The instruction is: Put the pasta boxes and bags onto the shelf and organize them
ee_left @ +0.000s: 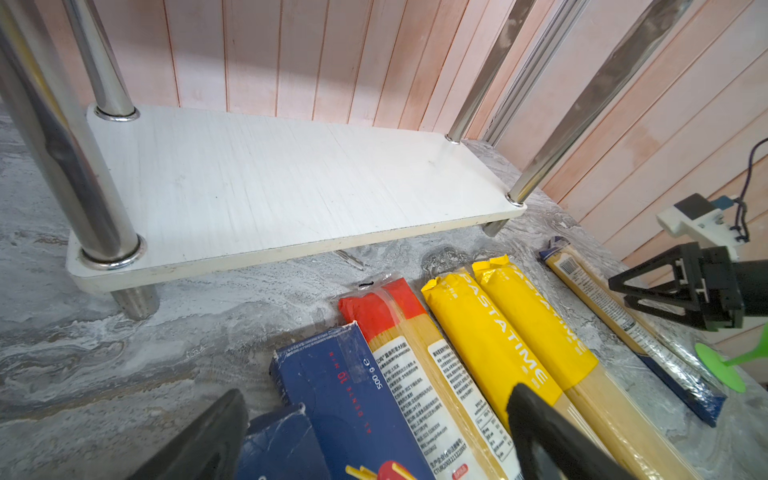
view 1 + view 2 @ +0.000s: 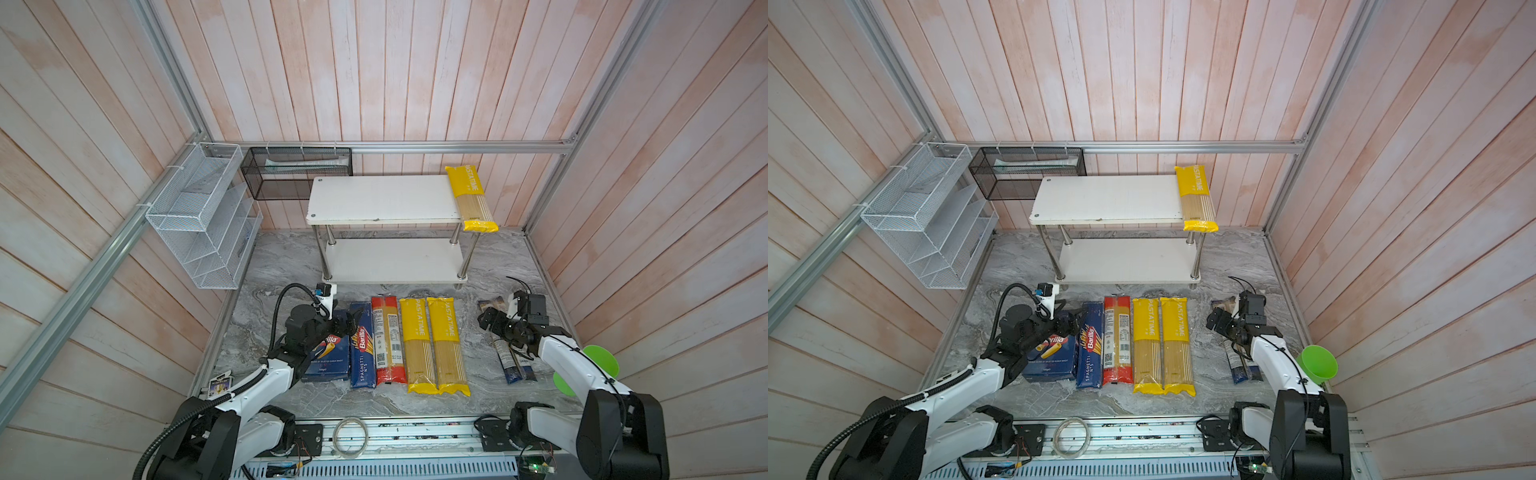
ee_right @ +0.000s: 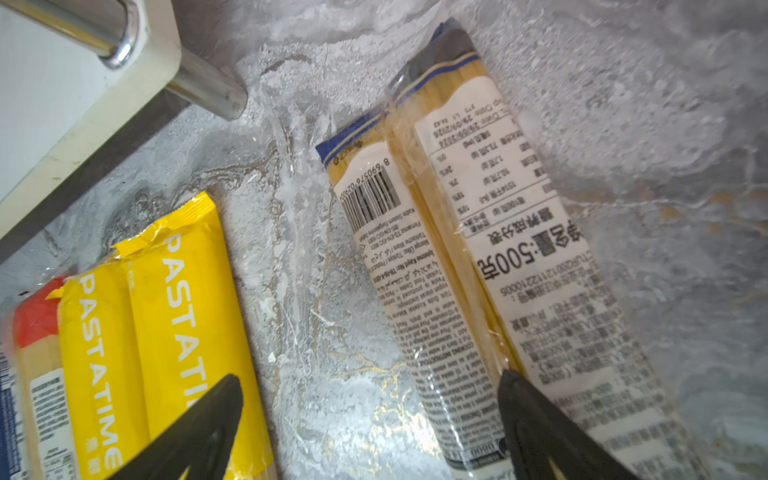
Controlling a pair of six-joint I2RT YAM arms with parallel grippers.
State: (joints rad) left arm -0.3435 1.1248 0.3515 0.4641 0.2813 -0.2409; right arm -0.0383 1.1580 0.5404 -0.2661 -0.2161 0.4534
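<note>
Both are held wide open and empty: left gripper [image 1: 376,399] over boxes [image 2: 328,357], right gripper [image 3: 370,378] over blue bag [image 3: 478,232], presumably for pickup.

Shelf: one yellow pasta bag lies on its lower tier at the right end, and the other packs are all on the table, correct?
No. The yellow bag lies on the top tier of the shelf, at its right end; both top views show it. The other packs are on the table.
</note>
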